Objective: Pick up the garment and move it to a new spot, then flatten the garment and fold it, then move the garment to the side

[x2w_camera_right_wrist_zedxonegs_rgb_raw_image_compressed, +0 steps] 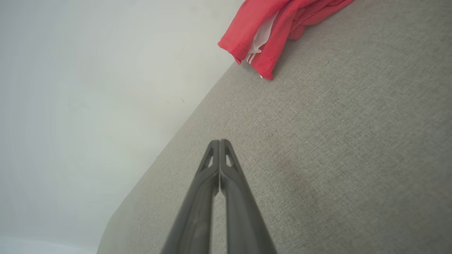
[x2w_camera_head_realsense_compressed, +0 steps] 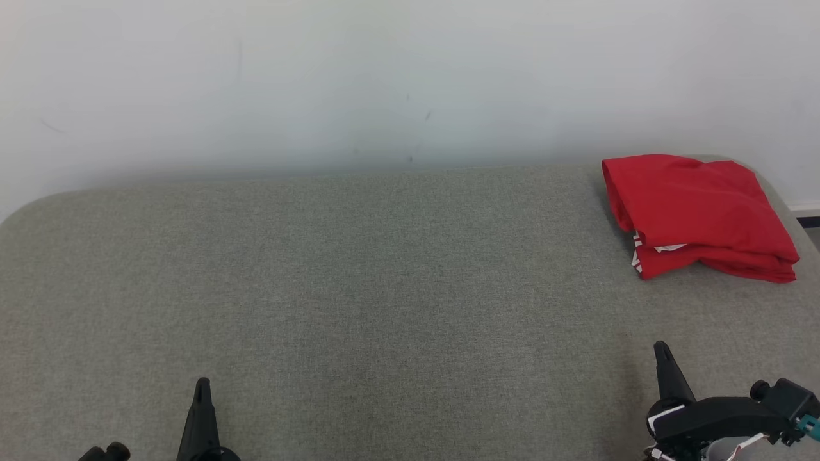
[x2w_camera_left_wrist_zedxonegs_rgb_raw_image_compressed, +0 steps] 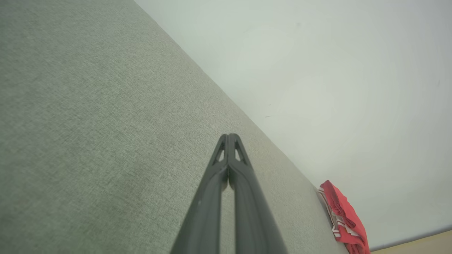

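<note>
Left gripper point(x2w_camera_head_realsense_compressed: 202, 383), at the lower left of the head view, has its two dark fingers pressed together from the tips down, with nothing between them; the left wrist view shows the tips meeting above bare cloth. Right gripper point(x2w_camera_head_realsense_compressed: 662, 349), at the lower right, is likewise closed and empty, its tips touching in the right wrist view. Both grippers sit near the front edge of the grey cloth-covered table point(x2w_camera_head_realsense_compressed: 384, 288), well apart from each other. The red garment point(x2w_camera_head_realsense_compressed: 698, 211) lies folded in a compact stack at the table's far right corner, close to the white wall point(x2w_camera_head_realsense_compressed: 384, 83), with white stripes showing at its near edge. It is ahead of the right gripper and touches neither gripper.
</note>
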Available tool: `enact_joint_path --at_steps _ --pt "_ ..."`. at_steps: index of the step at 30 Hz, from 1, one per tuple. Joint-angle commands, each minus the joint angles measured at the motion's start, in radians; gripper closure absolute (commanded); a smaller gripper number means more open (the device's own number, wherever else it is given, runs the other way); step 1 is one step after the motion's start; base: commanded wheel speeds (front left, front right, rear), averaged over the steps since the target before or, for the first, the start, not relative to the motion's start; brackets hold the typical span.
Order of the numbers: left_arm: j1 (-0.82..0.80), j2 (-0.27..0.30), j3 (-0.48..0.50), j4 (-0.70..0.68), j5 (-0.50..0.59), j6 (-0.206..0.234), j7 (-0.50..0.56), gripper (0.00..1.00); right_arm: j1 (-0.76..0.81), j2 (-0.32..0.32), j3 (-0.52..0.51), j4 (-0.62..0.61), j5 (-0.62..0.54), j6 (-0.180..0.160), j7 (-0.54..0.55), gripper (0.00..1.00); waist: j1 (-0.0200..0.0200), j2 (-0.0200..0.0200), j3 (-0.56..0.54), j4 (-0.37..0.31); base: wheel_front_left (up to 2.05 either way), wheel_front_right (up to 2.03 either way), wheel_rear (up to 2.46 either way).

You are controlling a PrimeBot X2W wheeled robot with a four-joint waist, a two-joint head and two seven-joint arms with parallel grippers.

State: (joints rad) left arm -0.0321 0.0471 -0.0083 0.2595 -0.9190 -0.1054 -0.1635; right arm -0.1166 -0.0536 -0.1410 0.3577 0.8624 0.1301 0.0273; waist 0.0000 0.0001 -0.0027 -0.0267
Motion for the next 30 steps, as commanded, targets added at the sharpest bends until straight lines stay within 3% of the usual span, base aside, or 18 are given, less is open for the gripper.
enact_joint_path --at_steps 1,30 --pt "-0.031 0.004 -0.002 -0.003 -0.028 -0.002 0.005 1.00 -0.027 -0.006 -0.008 -0.007 0.029 0.001 0.009 1.00 0.0000 -0.0001 0.000 0.000 0.00 0.00 0.00" --pt "-0.115 0.004 -0.018 0.049 -0.338 -0.014 0.045 1.00 -0.105 -0.012 -0.069 0.039 0.329 0.001 0.121 1.00 0.0000 -0.0001 0.005 0.010 0.00 0.00 0.00"
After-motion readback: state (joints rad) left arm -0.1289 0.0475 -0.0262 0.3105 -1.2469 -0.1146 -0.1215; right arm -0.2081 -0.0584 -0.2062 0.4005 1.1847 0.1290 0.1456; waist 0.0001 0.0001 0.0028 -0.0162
